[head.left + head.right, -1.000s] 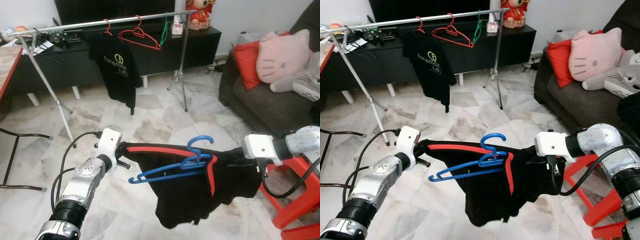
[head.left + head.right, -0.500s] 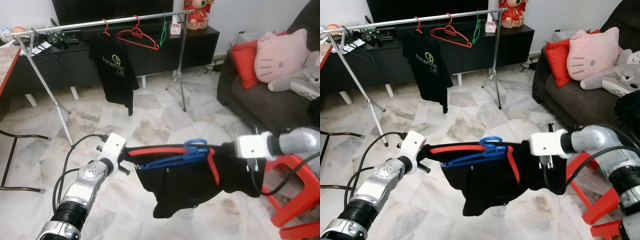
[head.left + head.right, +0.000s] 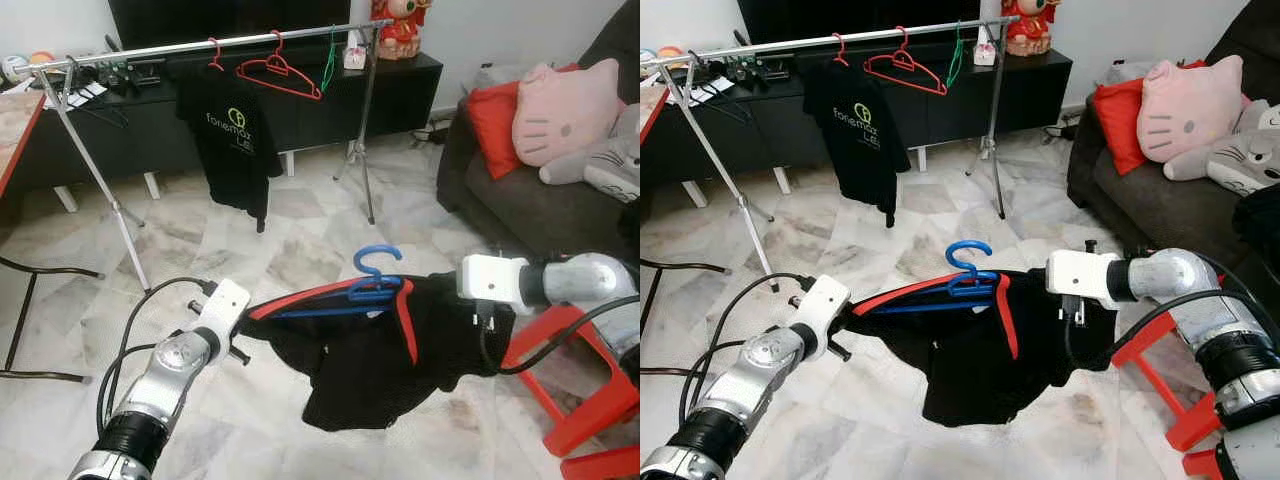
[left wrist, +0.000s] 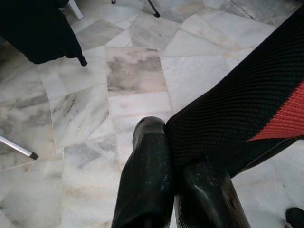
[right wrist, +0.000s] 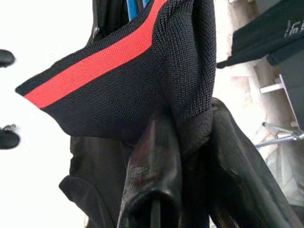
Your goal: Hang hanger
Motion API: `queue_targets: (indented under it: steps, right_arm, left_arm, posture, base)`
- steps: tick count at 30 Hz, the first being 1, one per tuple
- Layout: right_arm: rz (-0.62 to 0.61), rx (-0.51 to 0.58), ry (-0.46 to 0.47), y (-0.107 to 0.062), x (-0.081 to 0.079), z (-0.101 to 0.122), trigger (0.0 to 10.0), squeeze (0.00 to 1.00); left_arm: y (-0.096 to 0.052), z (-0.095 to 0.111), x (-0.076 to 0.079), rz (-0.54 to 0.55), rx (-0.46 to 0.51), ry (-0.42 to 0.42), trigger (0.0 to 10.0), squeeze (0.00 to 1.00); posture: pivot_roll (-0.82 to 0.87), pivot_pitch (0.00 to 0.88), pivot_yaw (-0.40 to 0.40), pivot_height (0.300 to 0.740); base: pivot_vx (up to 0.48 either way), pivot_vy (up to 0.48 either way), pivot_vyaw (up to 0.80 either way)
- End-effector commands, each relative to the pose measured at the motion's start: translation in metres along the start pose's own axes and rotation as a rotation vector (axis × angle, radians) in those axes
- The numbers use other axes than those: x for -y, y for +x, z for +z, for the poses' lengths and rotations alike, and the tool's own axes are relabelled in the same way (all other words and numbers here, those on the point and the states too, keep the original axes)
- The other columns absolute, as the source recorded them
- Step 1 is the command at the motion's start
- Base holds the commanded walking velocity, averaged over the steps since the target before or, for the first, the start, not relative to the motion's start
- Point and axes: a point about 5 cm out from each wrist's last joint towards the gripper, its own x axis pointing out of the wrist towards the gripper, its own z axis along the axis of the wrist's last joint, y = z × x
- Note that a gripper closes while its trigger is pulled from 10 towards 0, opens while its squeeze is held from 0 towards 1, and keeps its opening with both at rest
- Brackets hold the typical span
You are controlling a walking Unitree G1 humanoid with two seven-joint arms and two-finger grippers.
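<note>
Clearly the hanging is not yet done: the black garment with red trim (image 3: 380, 350), with the blue hanger (image 3: 350, 295) threaded into it, is held stretched between the two arms, well short of the clothes rail (image 3: 200, 45). The left gripper (image 4: 175, 180) pinches the end of its red-trimmed collar, the right gripper (image 5: 190, 156) a shoulder of it. By the look of it, carrying it to the rail and hooking it beside the red hanger (image 3: 278, 75) remains.
</note>
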Motion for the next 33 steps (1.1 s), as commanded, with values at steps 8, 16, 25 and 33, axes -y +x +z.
queue_targets:
  steps: [8, 16, 25, 33]
  right_arm:
    - [-0.106, -0.294, 0.023, -0.022, 0.001, -0.036, 10.0, 0.00]
    - [-0.266, -0.327, 0.164, -0.001, 0.002, -0.039, 10.0, 0.00]
    - [-0.321, -0.018, 0.536, 0.048, -0.017, -0.005, 10.0, 0.00]
    - [-0.144, 0.133, 0.595, 0.065, -0.044, 0.027, 10.0, 0.00]
  left_arm:
    - [-0.022, -0.022, -0.038, 0.143, -0.110, -0.112, 0.0, 0.00]
    - [-0.016, 0.012, -0.019, -0.004, 0.014, -0.227, 0.0, 0.00]
    - [-0.010, 0.050, 0.027, -0.183, 0.103, -0.308, 0.0, 0.00]
    - [-0.002, 0.071, 0.081, -0.328, 0.128, -0.316, 0.0, 0.00]
  posture:
    - [-0.09, 0.000, -0.042, 0.740]
    - [-0.10, 0.000, -0.064, 0.740]
    - [-0.10, 0.000, -0.080, 0.740]
    - [-0.11, 0.000, -0.077, 0.740]
  base:
    - [0.000, 0.000, 0.00]
    - [0.000, 0.000, 0.00]
    - [0.000, 0.000, 0.00]
    - [0.000, 0.000, 0.00]
